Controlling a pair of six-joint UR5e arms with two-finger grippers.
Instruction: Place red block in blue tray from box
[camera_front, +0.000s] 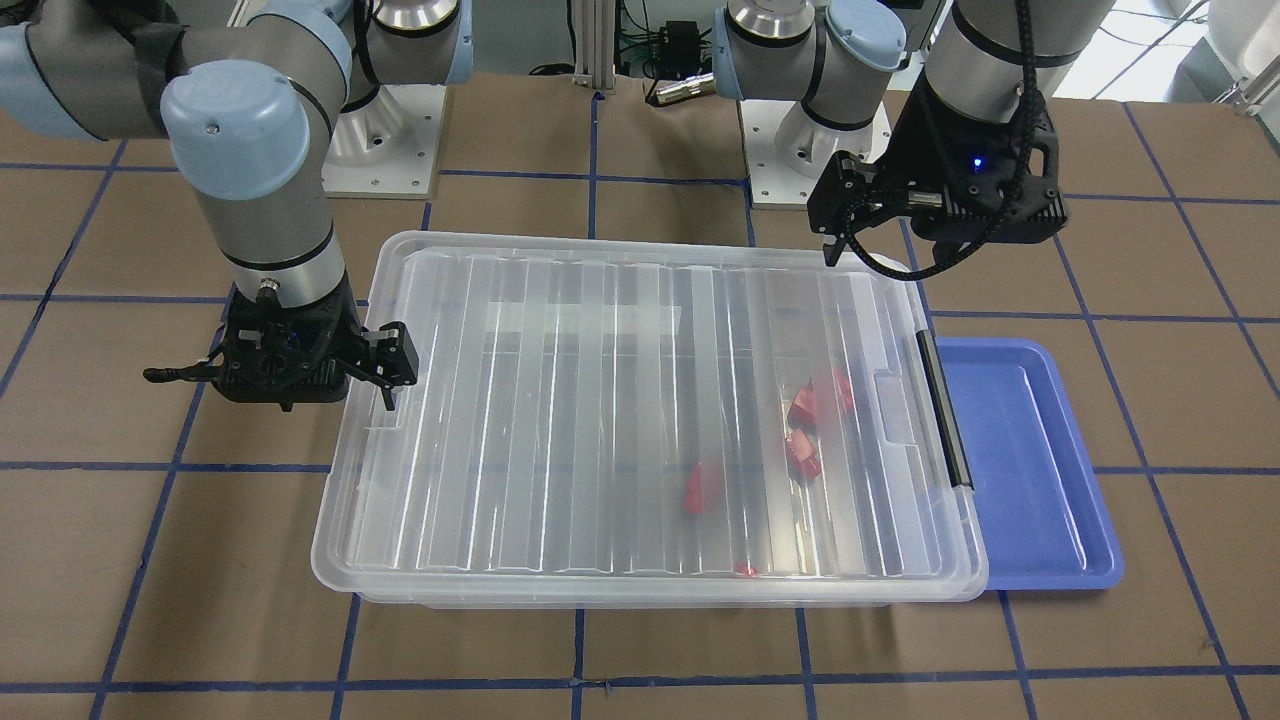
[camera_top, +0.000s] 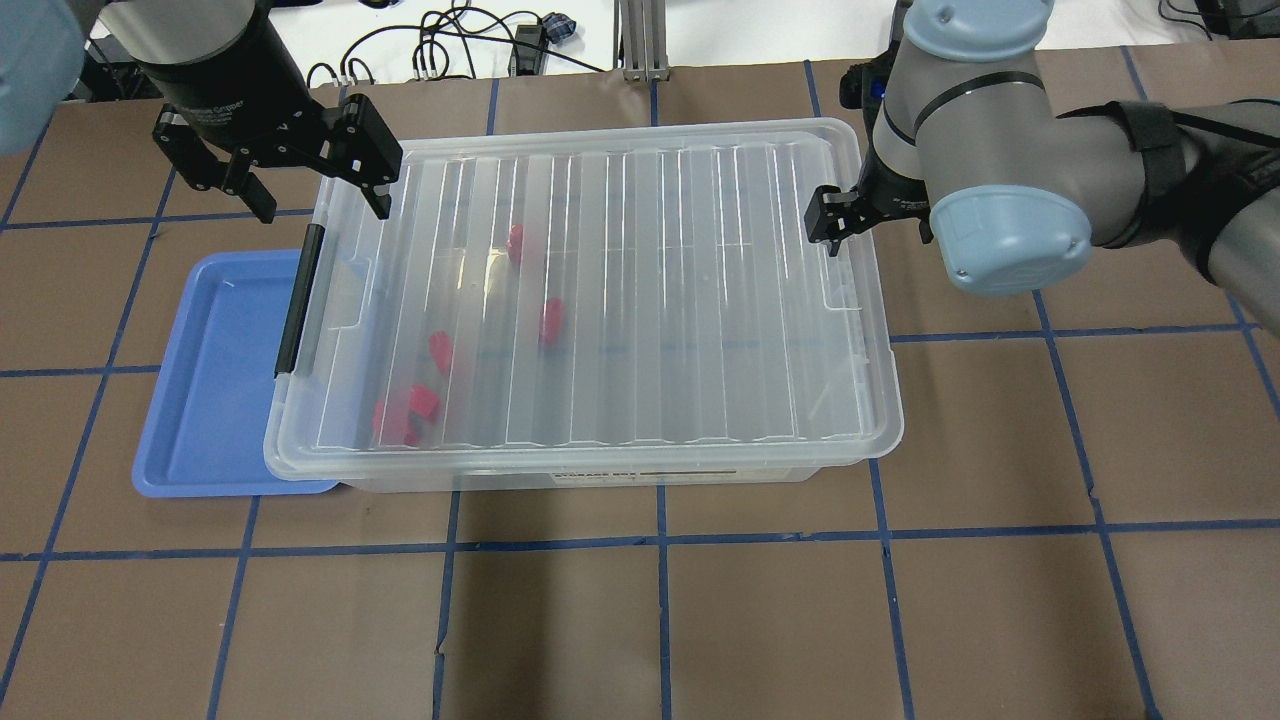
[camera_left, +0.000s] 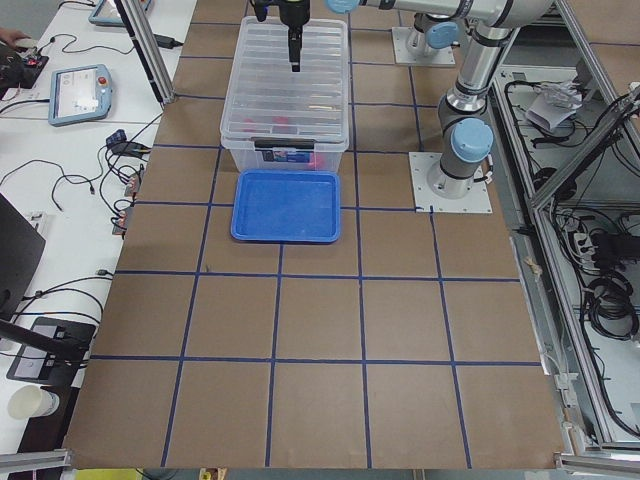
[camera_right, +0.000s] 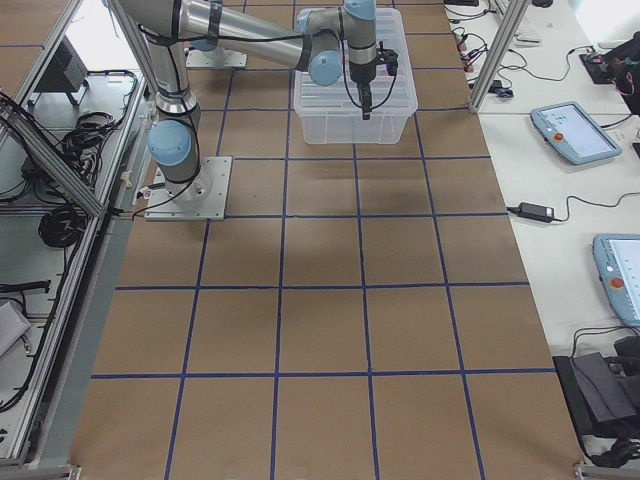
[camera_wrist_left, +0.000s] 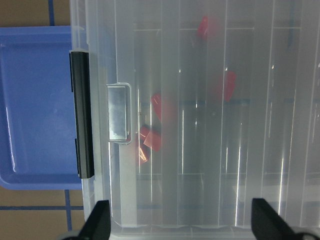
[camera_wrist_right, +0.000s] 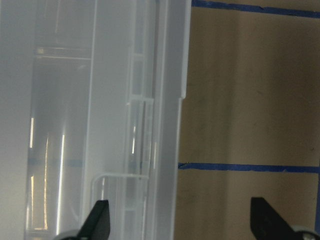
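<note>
Spread wide and gripping nothing, the jaws of your left gripper hung above the 10 o'clock corner of the box in the overhead view, close to the end with the black handle. Your right gripper was just as released and just as empty. It sat at about 2 o'clock on the box, and its wrist camera showed one finger over the ribbed lid and the other over the brown table, with the box's short rim between them. You had the lid closed on the box, and the red blocks lay under it, blurred by the plastic, all in the handle half. Most were clustered toward 8 o'clock and two lay nearer the middle. Your blue tray lay at 9 o'clock of the box, right against the handle end, with no block in it
</note>
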